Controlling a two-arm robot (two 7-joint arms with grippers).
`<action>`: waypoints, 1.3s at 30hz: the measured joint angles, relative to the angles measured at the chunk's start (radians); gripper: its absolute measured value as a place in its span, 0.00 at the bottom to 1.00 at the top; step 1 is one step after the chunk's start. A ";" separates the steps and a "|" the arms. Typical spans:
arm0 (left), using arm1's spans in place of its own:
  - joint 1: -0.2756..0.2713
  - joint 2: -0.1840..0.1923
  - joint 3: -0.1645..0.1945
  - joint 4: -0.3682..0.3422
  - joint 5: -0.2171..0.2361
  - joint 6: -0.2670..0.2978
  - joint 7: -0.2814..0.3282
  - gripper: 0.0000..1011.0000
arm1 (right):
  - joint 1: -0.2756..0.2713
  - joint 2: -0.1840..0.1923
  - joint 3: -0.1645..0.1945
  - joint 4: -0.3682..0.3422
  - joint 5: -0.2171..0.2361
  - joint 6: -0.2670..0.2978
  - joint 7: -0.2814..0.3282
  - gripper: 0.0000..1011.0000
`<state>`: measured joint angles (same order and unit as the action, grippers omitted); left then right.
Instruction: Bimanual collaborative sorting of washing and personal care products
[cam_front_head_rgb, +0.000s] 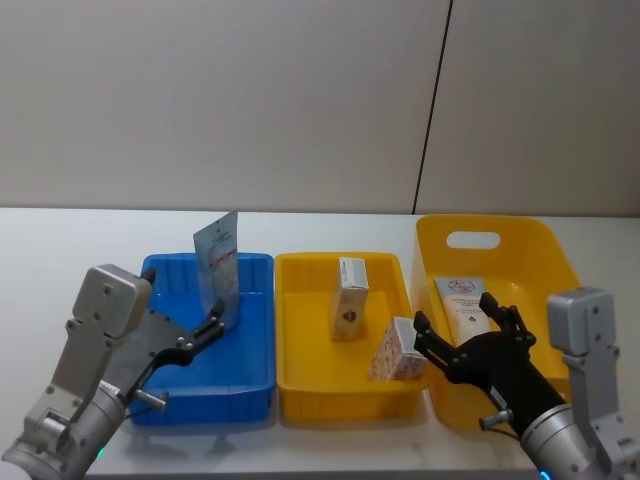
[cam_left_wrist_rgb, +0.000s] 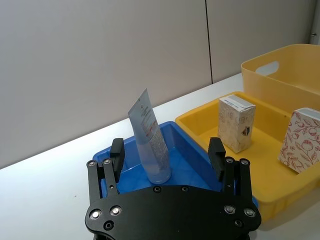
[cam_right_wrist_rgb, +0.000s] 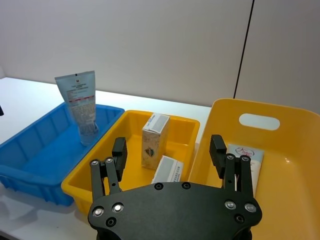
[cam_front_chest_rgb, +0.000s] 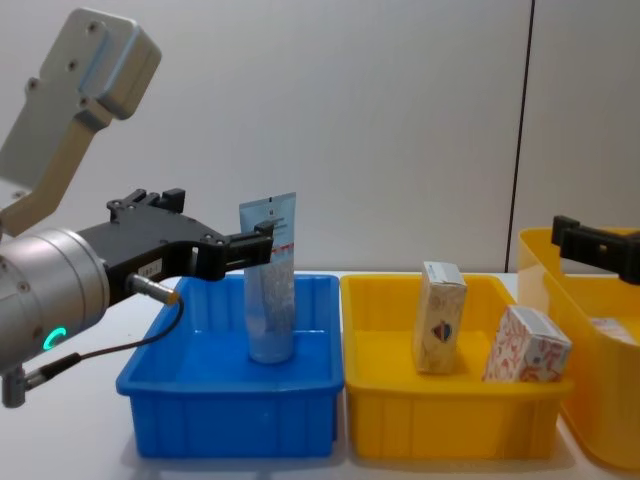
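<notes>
Left claw (cam_front_head_rgb: 212, 328) gaping wide, pale-blue flat plastic tube (cam_front_head_rgb: 218, 262) standing upright just beyond it; right claw (cam_front_head_rgb: 455, 325), equally wide, hovering well right.

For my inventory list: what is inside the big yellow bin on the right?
One pale tube lies in the bin. The right claw covers its near end and some floor.

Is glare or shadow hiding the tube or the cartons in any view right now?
Head view: even light, no glare on the tube, cream carton or printed carton. Left wrist view: the tube's pale foot blends into the blue tray, beyond the open left end effector. Right wrist view: one small highlight on the yellow bin, past the open right end effector.
</notes>
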<state>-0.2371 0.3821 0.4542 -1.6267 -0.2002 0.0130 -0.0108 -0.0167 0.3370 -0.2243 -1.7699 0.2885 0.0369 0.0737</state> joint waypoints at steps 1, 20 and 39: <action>0.000 0.000 0.000 0.000 0.000 0.000 0.000 0.99 | 0.000 0.000 0.000 -0.001 0.001 0.001 0.001 0.99; 0.000 0.000 0.000 0.001 0.000 0.000 0.000 0.99 | -0.017 0.035 0.008 -0.045 0.045 0.111 0.076 0.99; 0.000 0.000 0.000 0.001 0.000 0.001 0.000 0.99 | -0.031 0.081 0.012 -0.044 0.049 0.242 0.120 0.99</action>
<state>-0.2371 0.3821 0.4542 -1.6262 -0.2004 0.0140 -0.0109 -0.0478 0.4180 -0.2127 -1.8140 0.3378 0.2785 0.1934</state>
